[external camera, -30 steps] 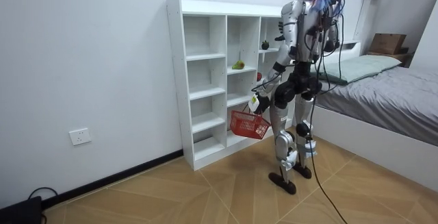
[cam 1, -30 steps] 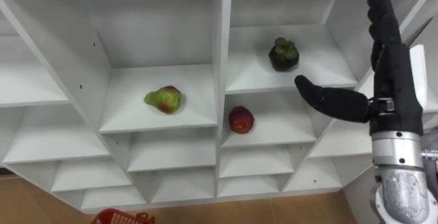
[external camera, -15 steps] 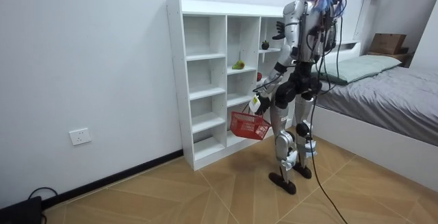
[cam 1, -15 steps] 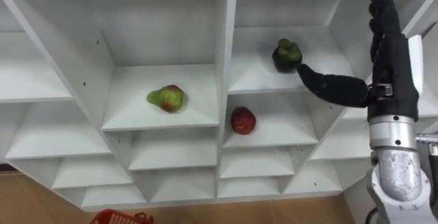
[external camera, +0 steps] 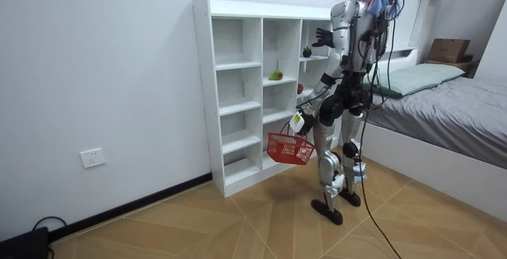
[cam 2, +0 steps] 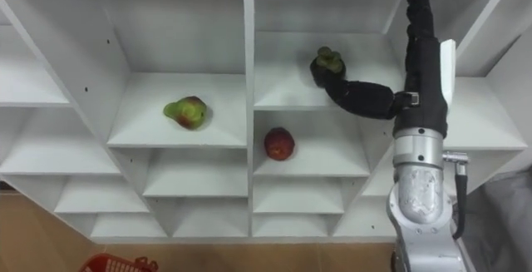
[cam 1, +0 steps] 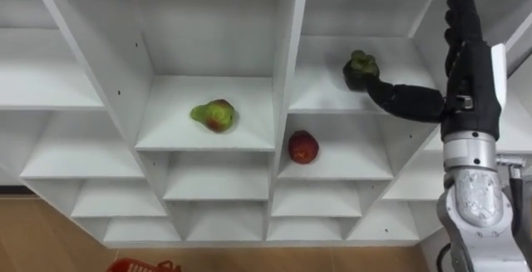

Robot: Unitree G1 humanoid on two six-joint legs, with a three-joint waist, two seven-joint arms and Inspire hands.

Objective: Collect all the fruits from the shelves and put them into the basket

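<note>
- Reaching further in than a second ago, the right hand (cam 1: pixel 468 85) now has its thumb (cam 1: pixel 409 101) up against the dark fruit (cam 1: pixel 359 63), where a clear gap lay between them before.
- Nearest, at the bottom edge of the eye views, is the rim of a red basket (cam 1: pixel 138 265) of open plastic mesh. In the room view it hangs low from the left hand (external camera: pixel 299 121), whose grip is too small to make out.
- Matte black and jointed, the right hand rises from a smooth silver wrist. Its fingers stand straight up and spread away from the thumb, grasping nothing. The thumb stretches sideways to the fruit's lower side, and I cannot tell whether it presses on it.
- That fruit is round, dark and dull, with a lumpy green cap, and sits on an upper shelf in the right column.
- One shelf lower lies a glossy round red fruit (cam 1: pixel 302 146); in the column to its left is a green pear-shaped fruit (cam 1: pixel 213 114) with a red blush.
- All three rest in the closet (cam 1: pixel 288 47), a white unit of smooth flat boards in open square compartments.
- It stands against a plain white wall (external camera: pixel 103 69) on a wooden floor (external camera: pixel 238 223). The robot stands upright before it, with a grey bed (external camera: pixel 447 104) behind.
</note>
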